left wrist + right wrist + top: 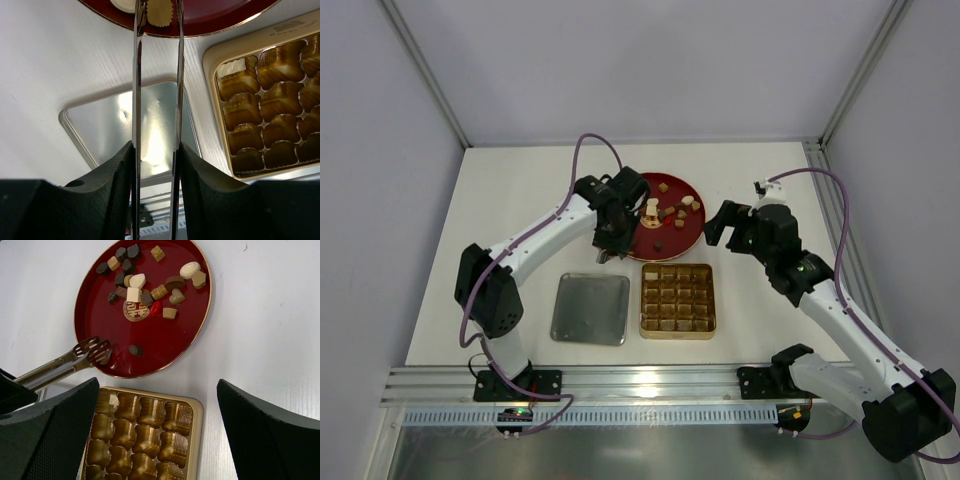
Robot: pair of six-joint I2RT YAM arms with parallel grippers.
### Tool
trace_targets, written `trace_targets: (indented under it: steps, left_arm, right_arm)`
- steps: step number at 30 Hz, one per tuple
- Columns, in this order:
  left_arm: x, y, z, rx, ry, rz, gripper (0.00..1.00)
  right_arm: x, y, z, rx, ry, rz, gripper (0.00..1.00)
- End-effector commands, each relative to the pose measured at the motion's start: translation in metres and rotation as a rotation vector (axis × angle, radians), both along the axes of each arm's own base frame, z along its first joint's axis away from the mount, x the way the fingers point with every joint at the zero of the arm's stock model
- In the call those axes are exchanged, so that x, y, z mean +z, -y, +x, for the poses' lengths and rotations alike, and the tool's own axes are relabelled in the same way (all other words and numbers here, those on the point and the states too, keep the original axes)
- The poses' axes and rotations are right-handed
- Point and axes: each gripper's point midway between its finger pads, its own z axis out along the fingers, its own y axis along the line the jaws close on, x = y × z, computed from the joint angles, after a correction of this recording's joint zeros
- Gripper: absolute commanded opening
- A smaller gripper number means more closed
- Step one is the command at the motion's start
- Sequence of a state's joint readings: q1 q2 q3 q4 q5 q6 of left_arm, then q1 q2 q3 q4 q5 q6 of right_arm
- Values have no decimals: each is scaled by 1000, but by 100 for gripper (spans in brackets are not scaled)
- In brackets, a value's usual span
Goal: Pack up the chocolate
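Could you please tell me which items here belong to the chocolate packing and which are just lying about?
Job: chocolate, red plate, gold tin, tongs in left gripper.
Lying about: silver tray beside the tin.

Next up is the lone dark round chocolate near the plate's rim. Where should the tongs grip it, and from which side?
Pinch the dark round chocolate across its curved side wall, low, tips coming down from above. It lies flat and alone on the red plate, free all round, so any axis fits; the tongs in the left gripper are likely closest from the rim side.
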State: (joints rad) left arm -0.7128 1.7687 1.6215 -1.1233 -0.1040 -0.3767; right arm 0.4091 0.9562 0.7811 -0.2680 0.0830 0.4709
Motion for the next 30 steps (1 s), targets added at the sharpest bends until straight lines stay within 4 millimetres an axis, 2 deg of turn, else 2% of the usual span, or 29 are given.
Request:
trace_targets:
  steps: [1, 12, 21, 24, 26, 30]
  left_arm:
    - [12, 3, -2, -26, 6, -40, 39]
    - [9, 13, 4, -36, -3, -53, 36]
    - [6, 15, 9, -38, -7, -40, 38]
    - [8, 16, 11, -38, 0, -43, 36]
    - [11, 17, 13, -37, 11, -43, 30]
    - [16, 18, 19, -36, 28, -40, 27]
  right_arm:
    - [10, -1, 5, -6, 38, 25, 100]
    - [11, -2, 5, -5, 42, 24, 100]
    - [12, -1, 5, -8, 47, 22, 100]
    - [10, -2, 5, -5, 40, 24, 100]
    - [11, -2, 5, -4, 41, 25, 100]
    - [12, -1, 6, -6, 45, 23, 100]
